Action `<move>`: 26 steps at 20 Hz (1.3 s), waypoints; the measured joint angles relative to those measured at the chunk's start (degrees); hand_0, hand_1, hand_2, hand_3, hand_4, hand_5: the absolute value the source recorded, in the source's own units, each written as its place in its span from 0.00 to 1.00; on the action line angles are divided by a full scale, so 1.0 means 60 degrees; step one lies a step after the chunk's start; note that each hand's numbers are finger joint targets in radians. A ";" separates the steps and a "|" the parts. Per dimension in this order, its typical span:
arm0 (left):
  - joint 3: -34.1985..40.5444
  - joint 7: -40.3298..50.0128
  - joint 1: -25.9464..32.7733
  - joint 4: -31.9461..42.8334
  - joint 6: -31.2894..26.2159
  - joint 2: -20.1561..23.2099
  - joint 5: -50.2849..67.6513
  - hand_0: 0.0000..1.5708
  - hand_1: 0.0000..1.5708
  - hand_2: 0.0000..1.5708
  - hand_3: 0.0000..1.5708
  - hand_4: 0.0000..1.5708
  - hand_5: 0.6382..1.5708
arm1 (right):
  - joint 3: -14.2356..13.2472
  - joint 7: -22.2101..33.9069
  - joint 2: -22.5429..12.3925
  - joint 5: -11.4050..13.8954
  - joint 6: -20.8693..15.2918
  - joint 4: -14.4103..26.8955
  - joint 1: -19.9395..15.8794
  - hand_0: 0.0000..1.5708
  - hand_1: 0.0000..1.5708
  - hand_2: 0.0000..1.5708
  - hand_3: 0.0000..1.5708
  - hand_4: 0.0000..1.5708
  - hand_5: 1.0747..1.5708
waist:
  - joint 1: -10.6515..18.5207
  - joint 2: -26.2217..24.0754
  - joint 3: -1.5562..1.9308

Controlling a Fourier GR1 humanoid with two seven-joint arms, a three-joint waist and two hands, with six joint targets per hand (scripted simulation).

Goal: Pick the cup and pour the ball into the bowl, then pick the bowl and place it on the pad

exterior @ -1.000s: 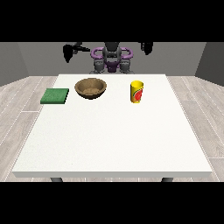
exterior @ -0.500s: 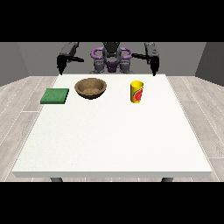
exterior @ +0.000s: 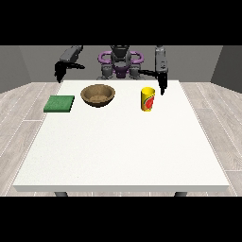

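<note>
The bowl (exterior: 98, 95) looks like matt brown wood with a speckled inside. At its 3 o'clock, the yellow cup (exterior: 148, 99) looks smooth, like plastic. At 9 o'clock, the green pad (exterior: 59, 103) is matt. The white table (exterior: 123, 146) is faintly grainy.

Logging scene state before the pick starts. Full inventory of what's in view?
cup: 1, yellow with a red mark, upright on the table, right of the bowl
bowl: 1, brown, on the table between pad and cup
pad: 1, green, flat near the table's left edge
table: 1, white, large
hand at the view's right: 1, black, hanging just behind the cup, right of it
hand at the view's left: 1, black, raised behind the pad
</note>
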 measured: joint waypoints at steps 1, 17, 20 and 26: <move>0.0136 -0.0182 -0.0112 0.0255 -0.0028 0.0105 0.0038 0.00 0.00 0.00 0.00 0.00 0.66 | -0.0024 -0.0170 -0.0003 -0.0006 0.0067 0.0070 0.0054 0.00 0.00 0.00 0.00 0.00 0.98 | -0.0048 0.0069 0.0000; 0.0584 -0.2660 -0.1286 0.3421 0.1390 0.0240 -0.0661 0.83 0.83 1.00 1.00 0.52 0.94 | -0.0637 -0.0910 -0.0784 -0.0454 0.0942 0.1113 -0.0635 0.00 0.00 0.00 0.00 0.00 0.97 | -0.0531 0.0955 0.0005; 0.0547 -0.2746 -0.1387 0.3657 0.2330 0.0485 -0.1224 0.84 0.84 1.00 1.00 0.54 0.93 | -0.0791 -0.0805 -0.1056 -0.0661 0.1185 0.1162 -0.0832 0.00 0.00 0.00 0.00 0.00 0.97 | -0.0769 0.1107 0.0015; 0.0505 -0.2883 -0.1781 0.4039 0.3860 0.0259 -0.1805 0.86 0.86 1.00 1.00 0.58 0.94 | -0.1114 -0.0844 -0.1587 -0.0939 0.1703 0.1453 -0.0868 0.00 0.00 0.00 0.00 0.00 0.97 | -0.1081 0.1092 0.0050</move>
